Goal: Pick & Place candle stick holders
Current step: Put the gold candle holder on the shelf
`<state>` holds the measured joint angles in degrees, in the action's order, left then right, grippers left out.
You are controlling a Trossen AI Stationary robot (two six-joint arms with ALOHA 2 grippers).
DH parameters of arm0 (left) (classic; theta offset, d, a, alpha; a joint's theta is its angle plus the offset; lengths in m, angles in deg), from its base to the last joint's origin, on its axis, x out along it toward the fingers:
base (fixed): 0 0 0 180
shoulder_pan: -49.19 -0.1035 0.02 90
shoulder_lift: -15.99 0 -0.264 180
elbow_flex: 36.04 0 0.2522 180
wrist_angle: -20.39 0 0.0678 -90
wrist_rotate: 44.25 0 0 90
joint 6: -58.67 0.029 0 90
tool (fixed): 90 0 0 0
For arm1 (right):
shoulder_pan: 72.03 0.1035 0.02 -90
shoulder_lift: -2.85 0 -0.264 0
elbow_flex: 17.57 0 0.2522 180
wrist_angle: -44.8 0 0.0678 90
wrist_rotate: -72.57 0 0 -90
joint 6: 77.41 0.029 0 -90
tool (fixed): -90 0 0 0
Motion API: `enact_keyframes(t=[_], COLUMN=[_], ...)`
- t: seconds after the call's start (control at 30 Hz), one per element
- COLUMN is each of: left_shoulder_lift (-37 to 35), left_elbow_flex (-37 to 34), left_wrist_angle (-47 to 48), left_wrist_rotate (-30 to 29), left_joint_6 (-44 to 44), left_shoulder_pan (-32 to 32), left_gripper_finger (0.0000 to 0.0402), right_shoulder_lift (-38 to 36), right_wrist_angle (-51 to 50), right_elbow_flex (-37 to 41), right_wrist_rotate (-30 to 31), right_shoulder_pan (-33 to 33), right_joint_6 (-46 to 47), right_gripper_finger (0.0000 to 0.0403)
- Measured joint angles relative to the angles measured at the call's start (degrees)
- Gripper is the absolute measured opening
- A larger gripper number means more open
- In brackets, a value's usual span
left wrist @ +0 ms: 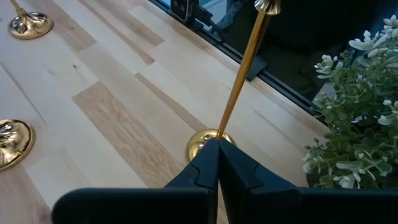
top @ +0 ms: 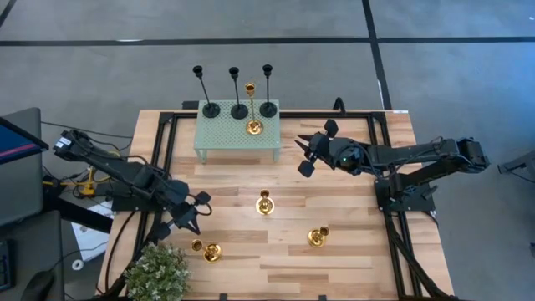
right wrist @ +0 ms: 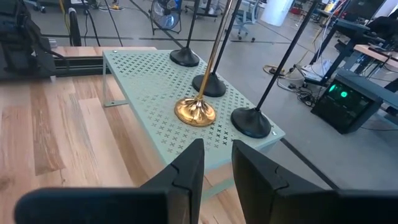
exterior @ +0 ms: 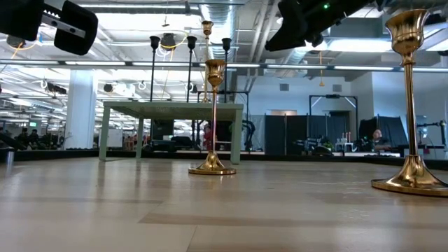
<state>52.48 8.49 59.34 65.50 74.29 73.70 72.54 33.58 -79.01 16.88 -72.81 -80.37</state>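
Three black holders and one gold holder stand on their round bases on a pale green perforated stand at the far middle. Three more gold holders stand upright on the wooden table: one mid-table, one right of it, one near the front left. My left gripper is shut and raised above the table. In its wrist view its tips show just before the front-left holder's base. My right gripper is open and empty, hovering off the stand's right front corner.
A potted green plant stands at the near left corner, close beside the front-left holder; it also shows in the left wrist view. Black frame rails run along the table's left and right sides. Bare wood lies between the holders.
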Motion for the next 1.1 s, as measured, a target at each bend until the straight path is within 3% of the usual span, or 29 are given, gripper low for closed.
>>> enact_keyframes(t=[0.43, 0.83, 1.1], left_shoulder_lift=[0.0, 0.0, 0.12], left_elbow_flex=[0.0, 0.0, -0.33], left_wrist_angle=[-0.75, 1.72, 2.9], left_wrist_rotate=[0.0, -3.86, -8.49], left_joint_6=[-0.11, -23.53, -26.85], left_shoulder_pan=[0.0, 0.08, 4.83], left_gripper_finger=[0.0008, 0.0004, 0.0003], right_shoulder_lift=[0.0, 0.0, 0.0], right_wrist_angle=[-0.35, -0.37, -0.37], right_elbow_flex=[0.0, 0.0, 0.0], right_wrist_rotate=[0.0, 0.0, 0.0], right_shoulder_pan=[0.0, 0.0, 0.0], right_joint_6=[0.0, 0.0, 0.0], right_gripper_finger=[0.0074, 0.0074, 0.0074])
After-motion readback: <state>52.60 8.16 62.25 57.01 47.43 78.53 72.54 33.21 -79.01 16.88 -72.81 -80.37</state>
